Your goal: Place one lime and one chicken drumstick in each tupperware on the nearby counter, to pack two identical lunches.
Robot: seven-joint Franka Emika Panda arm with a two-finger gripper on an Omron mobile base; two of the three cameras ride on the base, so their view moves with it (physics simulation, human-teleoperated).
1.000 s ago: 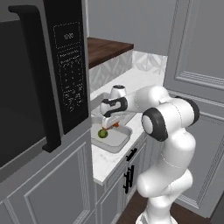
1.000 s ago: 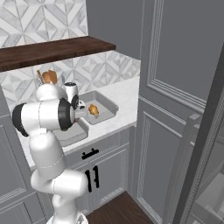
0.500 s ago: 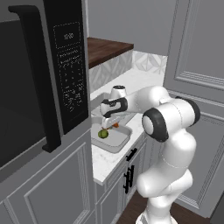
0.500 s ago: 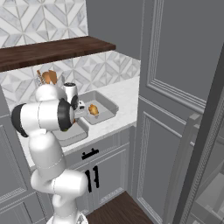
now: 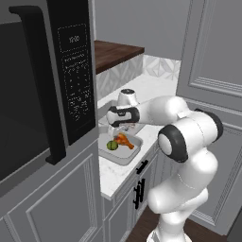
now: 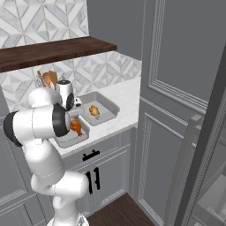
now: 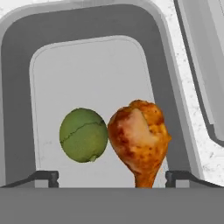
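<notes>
Left base view, far left: a dark microwave point(image 5: 42, 94) with a keypad panel is set into grey cabinetry, its black handle running down the front. Right of it a dark brown wooden shelf point(image 5: 116, 51) sits over a tiled backsplash point(image 6: 26, 26) of grey-white diamond pattern. Below lies the white marble-look counter point(image 5: 153, 90), over grey cabinets with black bar handles point(image 5: 138, 194). Tall grey panelled doors point(image 6: 176, 66) close the room on the right; dark wood floor point(image 6: 114, 212) below.

On the counter, the near tupperware point(image 7: 87, 17) is a shallow light-grey tray. Inside it a green lime point(image 7: 83, 134) lies on the tray floor, touching a browned chicken drumstick point(image 7: 138, 138) on its right; the drumstick's bone end points toward the camera in the hand view. Both rest in the tray, loose.

The gripper point(image 7: 112, 177) hangs just above that tray with its jaws spread wide, one tip either side of the pair, clasping nothing; the drumstick lies between the tips but untouched by them.

Right base view: the second tupperware point(image 6: 107, 104) sits just beside the first, farther along the counter, with another drumstick point(image 6: 94, 110) in it. Behind the arm, near the backsplash, something orange-brown point(image 6: 47, 78) stands upright; I cannot tell what
</notes>
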